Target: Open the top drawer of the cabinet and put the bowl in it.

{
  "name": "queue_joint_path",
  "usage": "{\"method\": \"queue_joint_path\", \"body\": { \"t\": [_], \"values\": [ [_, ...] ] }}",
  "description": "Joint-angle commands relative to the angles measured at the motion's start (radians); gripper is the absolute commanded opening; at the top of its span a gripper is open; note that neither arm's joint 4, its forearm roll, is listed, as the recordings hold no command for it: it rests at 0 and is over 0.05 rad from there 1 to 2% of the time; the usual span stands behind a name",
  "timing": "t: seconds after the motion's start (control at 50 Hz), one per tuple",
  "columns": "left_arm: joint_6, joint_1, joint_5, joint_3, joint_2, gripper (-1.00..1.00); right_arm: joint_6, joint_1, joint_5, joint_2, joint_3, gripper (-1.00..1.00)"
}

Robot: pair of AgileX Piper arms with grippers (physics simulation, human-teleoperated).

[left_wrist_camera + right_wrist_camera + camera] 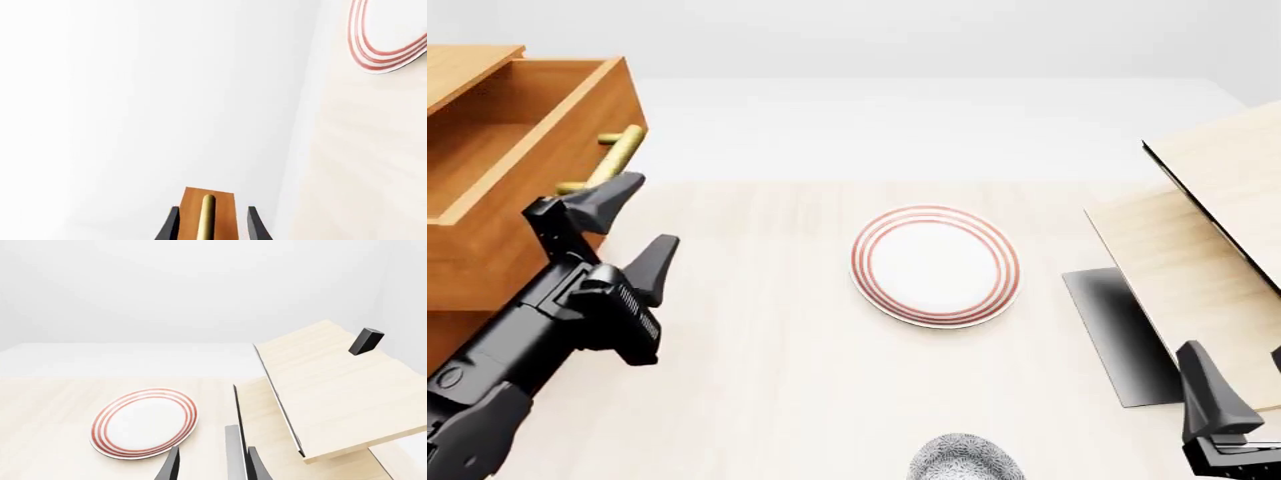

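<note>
Drawer work looks finished from the front view: the top drawer (521,150) stands pulled well out of the cabinet (461,300) at the worktop's far left corner, its deep box showing bare inside, its brass handle (607,160) facing the middle. My left gripper (627,225) hovers at that handle with its fingers apart and the handle between them, not yet gripped. What is left is the whole carry: the bowl (965,460) sits at the near edge, right of centre, only partly in frame. A red-ringed plate (936,265) lies mid-table between bowl and drawer. I see only a finger or so of my right gripper (1228,420) at the near right corner, so I cannot tell whether it is spread or closed there. A pale wood structure (1201,250) with a black panel crowds the right edge.

Left wrist view: the handle (207,215) lies between my spread fingers (255,225), which do not touch it. The plate (393,35) sits well beyond.

Right wrist view: fingers (171,467) apart, holding nothing; the plate (143,422) is ahead and the pale structure (327,395) close alongside. The bowl is not visible here.

I judge the open tabletop between bowl and drawer roomy enough, but the drawer's front edge must be cleared from above, and the left arm stands in that path.
</note>
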Motion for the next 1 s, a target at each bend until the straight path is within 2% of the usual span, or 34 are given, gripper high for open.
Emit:
{"method": "queue_joint_path", "body": {
  "t": [0.02,0.06,0.1,0.14,0.18,0.22,0.28,0.3,0.36,0.38,0.48,0.5,0.56,0.62,0.66,0.74,0.76,0.84,0.9,1.0],
  "values": [
    [-0.084,-0.025,0.138,-0.018,-0.123,1.00,0.000,0.000,0.003,-0.004,0.001,1.00],
    [-0.107,-0.018,0.169,-0.029,-0.145,1.00,0.000,0.000,0.002,-0.003,0.001,1.00],
    [-0.173,-0.013,0.261,-0.067,-0.177,1.00,0.000,0.000,0.002,-0.003,0.001,1.00],
    [-0.184,-0.019,0.269,-0.071,-0.174,1.00,0.000,0.000,0.001,-0.002,0.001,1.00],
    [-0.261,-0.007,0.373,-0.122,-0.205,1.00,0.000,0.000,0.001,-0.002,0.001,1.00],
    [-0.288,-0.019,0.397,-0.142,-0.220,1.00,0.000,0.000,0.001,-0.002,0.001,1.00],
    [-0.379,0.031,0.533,-0.198,-0.278,1.00,0.000,0.000,0.001,-0.002,0.001,1.00],
    [-0.406,0.008,0.556,-0.224,-0.266,1.00,0.000,0.000,0.001,-0.002,0.001,1.00],
    [-0.429,0.046,0.603,-0.234,-0.292,1.00,0.000,0.000,0.001,-0.002,0.001,1.00],
    [-0.468,0.025,0.627,-0.261,-0.291,1.00,0.000,0.000,0.001,-0.002,0.001,1.00],
    [-0.535,0.083,0.730,-0.303,-0.310,1.00,0.000,0.000,0.001,-0.002,0.001,1.00],
    [-0.581,0.056,0.756,-0.340,-0.288,1.00,0.000,0.000,0.001,-0.002,0.001,1.00],
    [-0.608,0.087,0.788,-0.356,-0.295,1.00,0.000,0.001,0.001,-0.001,0.001,1.00],
    [-0.681,0.081,0.837,-0.408,-0.272,1.00,0.000,0.000,0.001,-0.001,0.001,1.00],
    [-0.677,0.089,0.835,-0.404,-0.275,1.00,0.000,0.000,0.001,-0.002,0.001,1.00],
    [-0.770,0.086,0.896,-0.468,-0.255,1.00,0.000,-0.001,0.001,-0.002,0.001,1.00],
    [-0.821,0.057,0.919,-0.507,-0.224,1.00,0.000,0.000,0.001,-0.002,0.001,1.00],
    [-0.828,0.082,0.949,-0.514,-0.243,1.00,0.000,0.000,0.001,-0.002,0.001,1.00],
    [-0.888,0.074,0.995,-0.573,-0.228,1.00,0.000,0.000,0.001,-0.002,0.001,1.00],
    [-0.921,0.058,1.029,-0.633,-0.221,1.00,0.000,0.000,0.001,-0.002,0.001,1.00]
  ]
}}
